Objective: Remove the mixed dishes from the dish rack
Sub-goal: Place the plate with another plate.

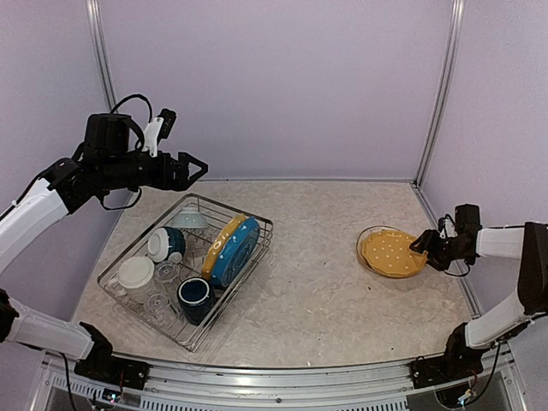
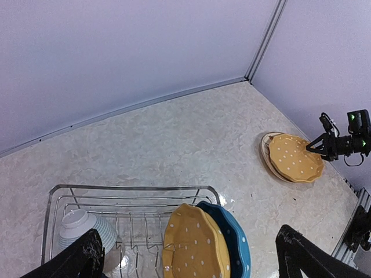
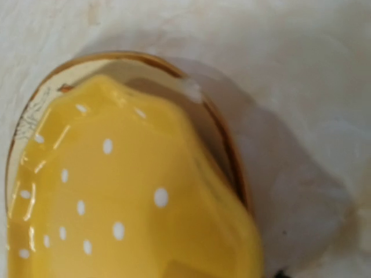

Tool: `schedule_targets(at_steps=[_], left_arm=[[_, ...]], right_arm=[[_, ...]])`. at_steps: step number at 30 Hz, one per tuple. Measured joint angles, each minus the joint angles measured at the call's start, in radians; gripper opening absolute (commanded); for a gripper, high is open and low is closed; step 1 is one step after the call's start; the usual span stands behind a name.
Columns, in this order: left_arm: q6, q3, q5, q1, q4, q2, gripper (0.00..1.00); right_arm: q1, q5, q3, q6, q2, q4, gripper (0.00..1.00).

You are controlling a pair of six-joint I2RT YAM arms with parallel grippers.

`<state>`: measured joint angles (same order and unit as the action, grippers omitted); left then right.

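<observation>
Shows yellow dotted plate (image 1: 392,253) stacked on cream plate (image 2: 264,152) at frame right, right gripper (image 1: 419,247) at its rim, grip unclear; leaves dish rack (image 1: 210,201), lower left, nearly full beneath wide-open, empty left gripper (image 1: 195,167).

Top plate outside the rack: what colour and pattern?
The top plate is yellow with white dots; right wrist view shows it best.

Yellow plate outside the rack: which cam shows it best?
Top external: the whole yellow plate shows, stacked on a cream plate, right hand by its rim. Left wrist shows it whole but far off; right wrist crops it, blurred.
</observation>
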<state>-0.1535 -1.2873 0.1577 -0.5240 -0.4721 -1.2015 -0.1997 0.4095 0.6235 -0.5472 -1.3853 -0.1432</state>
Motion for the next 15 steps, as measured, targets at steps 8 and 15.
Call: schedule_targets(at_steps=[8,15], left_arm=[[-0.002,0.0,0.006,0.0,0.0,-0.003,0.99],[-0.004,0.0,0.018,0.0,0.0,-0.004,0.98]], right_arm=[[0.0,-0.05,0.002,0.039,0.055,-0.058,0.67],[0.0,-0.065,0.002,0.052,0.108,-0.1,0.44]])
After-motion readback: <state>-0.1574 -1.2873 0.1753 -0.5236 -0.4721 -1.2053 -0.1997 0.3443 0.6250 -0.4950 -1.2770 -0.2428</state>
